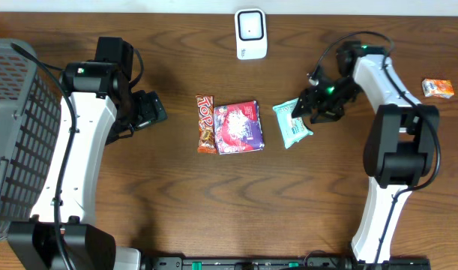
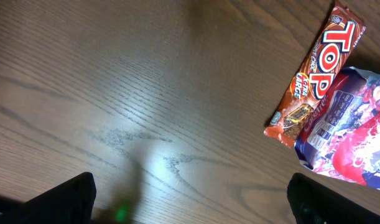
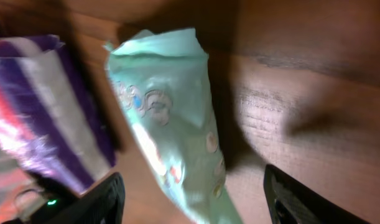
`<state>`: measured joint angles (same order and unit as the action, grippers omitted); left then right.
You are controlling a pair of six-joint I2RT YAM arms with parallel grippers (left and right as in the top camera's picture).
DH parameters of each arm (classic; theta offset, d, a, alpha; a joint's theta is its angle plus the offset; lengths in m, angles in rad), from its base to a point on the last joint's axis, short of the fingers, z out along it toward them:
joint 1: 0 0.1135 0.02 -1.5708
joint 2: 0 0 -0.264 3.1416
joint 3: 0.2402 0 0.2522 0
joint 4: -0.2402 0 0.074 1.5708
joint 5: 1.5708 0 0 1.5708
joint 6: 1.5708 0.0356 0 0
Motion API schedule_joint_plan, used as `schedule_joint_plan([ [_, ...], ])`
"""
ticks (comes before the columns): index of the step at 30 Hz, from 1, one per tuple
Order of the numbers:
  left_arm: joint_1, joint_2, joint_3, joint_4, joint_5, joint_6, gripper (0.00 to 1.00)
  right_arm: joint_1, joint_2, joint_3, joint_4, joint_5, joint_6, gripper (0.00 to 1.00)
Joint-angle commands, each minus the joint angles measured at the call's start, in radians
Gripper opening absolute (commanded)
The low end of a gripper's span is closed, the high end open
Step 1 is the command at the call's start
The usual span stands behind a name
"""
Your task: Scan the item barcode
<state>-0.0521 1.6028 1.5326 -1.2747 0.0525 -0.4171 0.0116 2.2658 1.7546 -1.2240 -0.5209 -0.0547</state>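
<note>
Right claw [image 1: 309, 106] stood open over mint-green crinkled plastic snack packet [image 1: 292, 124], toward brown wooden table's [image 1: 214, 206] right edge, left claw [image 1: 152, 111] gaped wide.

A dark brown desk [image 1: 214, 214] with wavy wood grain fills the whole overhead view. A grey mesh basket [image 1: 15, 127] sits at its left edge. Right of the basket, a soft pale glare [image 2: 149, 158] shines on the polished wood.
</note>
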Motion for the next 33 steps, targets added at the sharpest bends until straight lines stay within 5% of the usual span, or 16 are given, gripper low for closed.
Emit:
schedule_joint_plan([
  [1,0.002,0.005,-0.002,-0.001,-0.012,0.013,0.98,0.032,0.005,-0.069,0.047,0.051,0.042,0.66],
  [4,0.002,0.005,-0.002,-0.001,-0.012,0.013,0.98,0.058,0.005,-0.126,0.104,0.04,0.062,0.52],
  [8,0.002,0.005,-0.002,-0.001,-0.012,0.013,0.98,0.09,0.005,-0.153,0.136,0.037,0.103,0.02],
  [14,0.002,0.005,-0.002,-0.001,-0.012,0.013,0.98,0.113,0.004,-0.076,0.155,-0.089,0.141,0.01],
  [19,0.002,0.005,-0.002,-0.001,-0.012,0.013,0.98,0.121,0.004,0.039,0.253,-0.099,0.335,0.01],
  [26,0.002,0.005,-0.002,-0.001,-0.012,0.013,0.98,0.144,0.005,0.084,0.719,-0.118,0.763,0.01],
  [33,0.002,0.005,-0.002,-0.001,-0.012,0.013,0.98,0.212,0.005,0.084,1.14,-0.037,0.94,0.01],
])
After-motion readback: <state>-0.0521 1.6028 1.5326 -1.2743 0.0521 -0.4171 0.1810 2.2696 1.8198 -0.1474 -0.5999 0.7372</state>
